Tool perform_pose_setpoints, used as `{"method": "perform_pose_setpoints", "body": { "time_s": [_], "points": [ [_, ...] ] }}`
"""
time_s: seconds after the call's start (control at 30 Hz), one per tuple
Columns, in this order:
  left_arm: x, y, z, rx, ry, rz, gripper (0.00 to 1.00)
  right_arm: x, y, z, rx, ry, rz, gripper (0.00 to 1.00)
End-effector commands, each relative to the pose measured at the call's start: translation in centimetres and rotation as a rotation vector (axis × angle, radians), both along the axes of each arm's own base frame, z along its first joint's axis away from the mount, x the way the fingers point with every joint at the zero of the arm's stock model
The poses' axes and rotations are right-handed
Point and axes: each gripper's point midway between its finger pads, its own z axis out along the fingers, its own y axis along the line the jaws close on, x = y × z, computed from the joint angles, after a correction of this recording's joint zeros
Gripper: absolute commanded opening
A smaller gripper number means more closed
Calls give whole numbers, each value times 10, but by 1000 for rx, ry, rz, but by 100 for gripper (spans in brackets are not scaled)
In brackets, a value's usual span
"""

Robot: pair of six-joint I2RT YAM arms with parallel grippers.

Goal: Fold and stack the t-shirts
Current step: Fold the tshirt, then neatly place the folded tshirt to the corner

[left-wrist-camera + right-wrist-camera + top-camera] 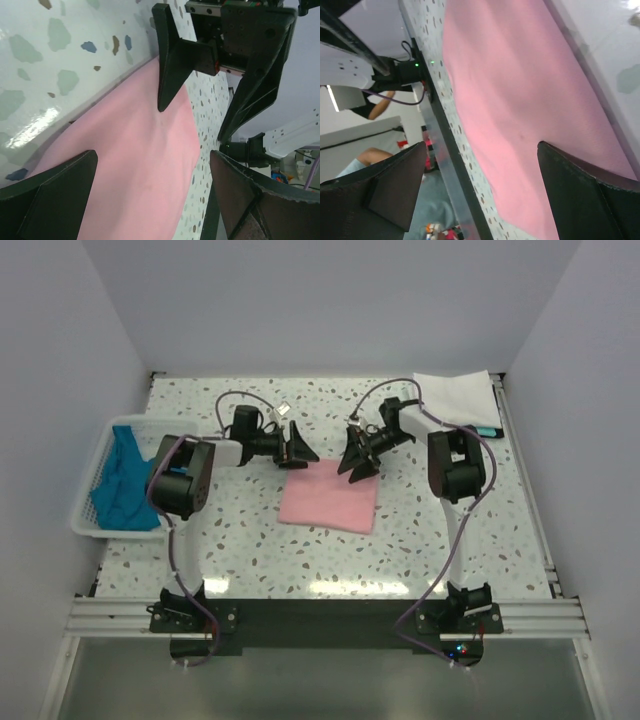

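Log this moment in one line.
light pink folded cloth t-shirt: lying flat | left gripper: open over it | right gripper: open over it

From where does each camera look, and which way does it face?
Top external: high behind the robot, facing down on the table; left gripper and right gripper show.
Left wrist: faces the pink t-shirt past its open left gripper; the right gripper opposite.
Right wrist: faces the pink t-shirt past its open right gripper.
All share the pink t-shirt.

Folded pink t-shirt, flat and central
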Motion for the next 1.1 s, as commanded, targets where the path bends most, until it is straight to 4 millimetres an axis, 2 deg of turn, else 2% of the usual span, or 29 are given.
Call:
{"method": "perform_pose_setpoints", "body": {
  "time_s": [0.0, 0.03, 0.13, 0.2, 0.23, 0.27, 0.3, 0.33, 0.37, 0.4, 0.43, 0.47, 0.5, 0.53, 0.57, 0.6, 0.63, 0.7, 0.73, 0.8, 0.83, 0.87, 0.9, 0.93, 0.97, 1.0, 1.03, 1.07],
  "points": [
    [23, 8, -2, -21, -41, 60, 100, 30, -21, -2, -9, -93, -9, 97],
    [22, 10, -12, -13, -27, 60, 100, 29, -23, -15, 4, -63, -1, 97],
    [19, 22, -30, 31, 2, 75, 100, 23, -26, -19, 49, 16, 0, 95],
    [19, 27, -30, 39, 12, 82, 100, 22, -25, -15, 68, 20, 11, 94],
    [20, 28, -22, 39, -16, 76, 100, 21, -25, -10, 76, 26, 10, 94],
    [23, 29, -14, 43, -41, 77, 100, 23, -23, 0, 93, 14, 5, 94],
    [23, 30, -8, 52, -47, 74, 100, 34, -20, 11, 111, -31, -5, 94],
    [29, 32, 12, 71, -134, 79, 100, 42, -16, 24, 118, -30, -34, 94],
    [31, 34, 25, 87, -175, 82, 100, 54, -14, 49, 128, -111, -43, 95],
    [34, 36, 37, 109, -228, 87, 100, 66, -13, 63, 131, -201, -53, 96],
    [37, 39, 64, 139, -361, 83, 100, 71, -13, 77, 120, -235, -73, 98],
    [42, 44, 74, 186, -423, 109, 100, 75, -13, 90, 112, -286, -78, 99],
    [39, 46, 79, 220, -453, 105, 100, 77, -19, 113, 62, -374, -102, 99],
    [39, 49, 97, 279, -579, 104, 100, 84, -21, 123, 40, -432, -127, 99],
    [33, 50, 99, 321, -614, 90, 100, 81, -25, 127, 8, -457, -140, 99],
    [26, 50, 100, 370, -643, 68, 100, 88, -34, 144, -64, -561, -179, 99],
    [13, 39, 109, 422, -785, -11, 100, 87, -39, 151, -90, -601, -192, 99],
    [1, 32, 107, 540, -906, -62, 100, 75, -52, 163, -147, -678, -195, 99],
    [-16, 19, 105, 607, -1024, -138, 100, 75, -62, 160, -205, -718, -195, 99],
    [-28, 3, 109, 650, -1162, -167, 100, 63, -76, 149, -268, -696, -196, 99],
    [-46, -10, 100, 688, -1243, -237, 99, 58, -84, 152, -292, -704, -207, 99],
    [-55, -16, 95, 708, -1276, -266, 96, 51, -94, 142, -313, -662, -223, 99],
    [-55, -29, 106, 695, -1370, -237, 89, 44, -98, 139, -315, -632, -234, 99],
    [-74, -42, 89, 698, -1422, -311, 86, 37, -102, 143, -307, -615, -258, 99],
    [-82, -50, 85, 695, -1463, -337, 84, 34, -110, 141, -316, -595, -293, 99],
    [-85, -63, 90, 675, -1533, -324, 78, 27, -116, 122, -336, -566, -319, 99],
    [-104, -78, 74, 661, -1566, -387, 75, 24, -120, 119, -350, -556, -360, 99],
    [-110, -87, 71, 650, -1592, -402, 73, 11, -130, 108, -390, -545, -387, 99]
  ]
}}
